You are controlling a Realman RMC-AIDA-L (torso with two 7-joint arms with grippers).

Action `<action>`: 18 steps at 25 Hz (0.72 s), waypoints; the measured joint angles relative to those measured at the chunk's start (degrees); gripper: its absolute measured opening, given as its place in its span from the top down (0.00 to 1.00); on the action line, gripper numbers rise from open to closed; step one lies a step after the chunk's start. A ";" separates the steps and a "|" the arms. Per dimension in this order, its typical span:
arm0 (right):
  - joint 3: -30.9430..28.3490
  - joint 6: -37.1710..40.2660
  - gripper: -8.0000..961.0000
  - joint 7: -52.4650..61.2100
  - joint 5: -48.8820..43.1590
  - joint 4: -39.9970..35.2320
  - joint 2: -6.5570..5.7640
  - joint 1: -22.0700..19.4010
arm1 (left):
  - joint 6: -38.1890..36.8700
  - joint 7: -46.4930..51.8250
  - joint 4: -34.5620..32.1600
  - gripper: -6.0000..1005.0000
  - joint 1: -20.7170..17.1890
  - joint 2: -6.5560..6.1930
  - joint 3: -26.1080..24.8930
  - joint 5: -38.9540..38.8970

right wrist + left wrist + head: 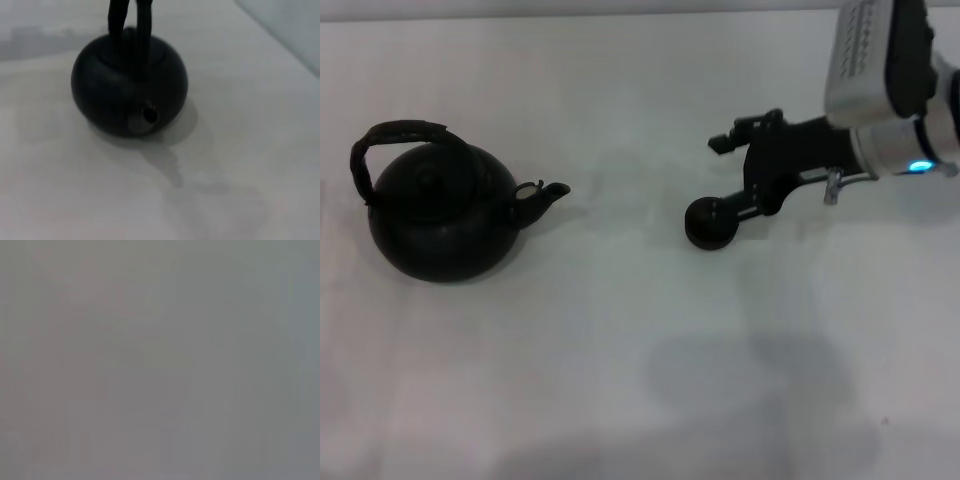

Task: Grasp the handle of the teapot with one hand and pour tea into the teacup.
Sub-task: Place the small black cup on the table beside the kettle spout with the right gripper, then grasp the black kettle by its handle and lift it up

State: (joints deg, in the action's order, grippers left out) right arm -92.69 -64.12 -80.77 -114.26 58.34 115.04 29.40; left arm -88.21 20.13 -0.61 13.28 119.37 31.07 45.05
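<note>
The teapot, squat, round and matte blackish-green, is sitting on the pale, smooth bench, its cord-wrapped handle arching overhead. Well to the side its stubby spout is facing, the tiny round black teacup is resting, with the open right pincer just above it.

We see a dull, dark teapot with a rough, wrapped handle, on a smooth white table.
</note>
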 joint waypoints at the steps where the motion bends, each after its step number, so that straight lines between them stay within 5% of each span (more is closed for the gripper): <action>1: -0.63 -0.45 0.10 -0.03 0.10 1.37 0.01 -0.57 | -0.42 0.00 0.02 0.35 -0.45 0.03 0.05 0.37; 18: -16.33 -3.19 0.10 -7.61 11.28 11.62 -0.20 -7.84 | -5.74 -0.92 3.04 0.35 -4.91 0.19 12.08 3.98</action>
State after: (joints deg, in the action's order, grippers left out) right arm -109.02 -67.31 -88.38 -102.97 69.96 114.84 21.56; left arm -93.95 19.20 2.44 8.36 119.56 43.15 49.03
